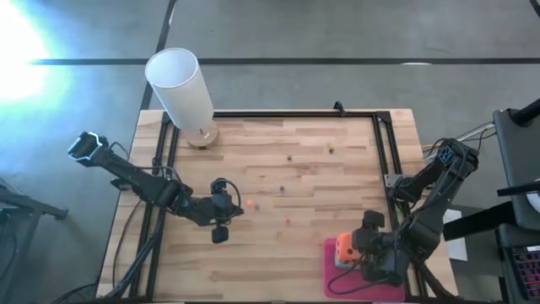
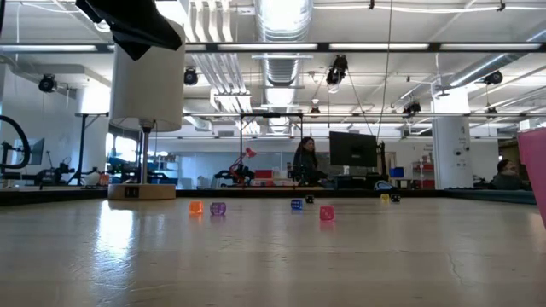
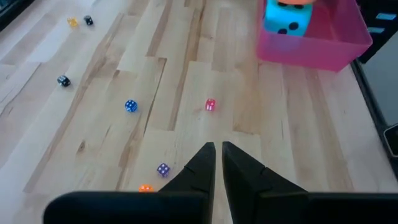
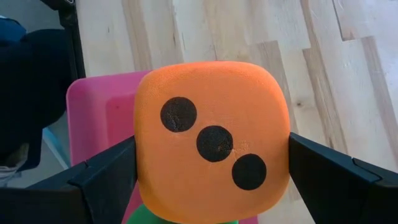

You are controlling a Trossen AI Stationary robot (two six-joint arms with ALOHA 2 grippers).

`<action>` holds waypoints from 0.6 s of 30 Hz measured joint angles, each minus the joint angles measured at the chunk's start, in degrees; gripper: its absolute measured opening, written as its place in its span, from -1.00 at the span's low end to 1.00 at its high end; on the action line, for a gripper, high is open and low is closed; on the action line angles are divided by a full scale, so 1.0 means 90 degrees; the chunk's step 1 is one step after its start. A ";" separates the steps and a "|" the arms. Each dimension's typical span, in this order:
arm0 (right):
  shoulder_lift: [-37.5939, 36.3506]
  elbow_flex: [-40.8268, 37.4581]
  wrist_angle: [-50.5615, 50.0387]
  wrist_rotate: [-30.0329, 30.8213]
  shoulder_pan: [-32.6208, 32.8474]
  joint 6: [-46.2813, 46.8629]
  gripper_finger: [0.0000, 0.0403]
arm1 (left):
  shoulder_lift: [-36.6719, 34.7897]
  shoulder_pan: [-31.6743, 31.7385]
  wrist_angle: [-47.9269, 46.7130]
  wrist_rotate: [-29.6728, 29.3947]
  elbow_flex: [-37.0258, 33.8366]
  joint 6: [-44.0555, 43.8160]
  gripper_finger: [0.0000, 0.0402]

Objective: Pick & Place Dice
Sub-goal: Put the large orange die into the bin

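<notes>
**While the orange die sits between the jaws, set it down square**

With the right tool (image 4: 211, 180) spread wide around the orange die (image 4: 211, 140), its three-pip face turned up at you, you are over the pink tray (image 4: 102, 115) at the counter's (image 1: 278, 169) near right corner. Just under the die a green die (image 4: 180, 216) peeks out, so I judge you are stacking or dropping onto a pile. Lower straight, keep the die level, and let go only when it rests; a soft cube released high may bounce off its neighbour and out of the tray.

Your right arm folds in tightly from the counter's edge, wrist pitched down over the tray.

Farther off, the left tool (image 3: 216, 163) hovers high over the bare boards, fingers nearly together and holding nothing. From there, a teal die (image 3: 286, 20) shows inside the tray.
</notes>
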 joint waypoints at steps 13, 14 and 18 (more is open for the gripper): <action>0.0000 0.0000 0.0012 -0.0007 0.0000 -0.0013 0.83 | 0.0236 -0.0002 0.0967 0.0670 0.0002 0.1016 -0.82; 0.0000 0.0000 0.0008 -0.0012 0.0000 -0.0013 0.83 | 0.0236 -0.0002 0.1002 0.0670 0.0006 0.1055 -0.82; 0.0000 0.0000 0.0012 -0.0013 0.0000 -0.0013 0.83 | 0.0236 -0.0002 0.0997 0.0669 0.0007 0.1071 -0.82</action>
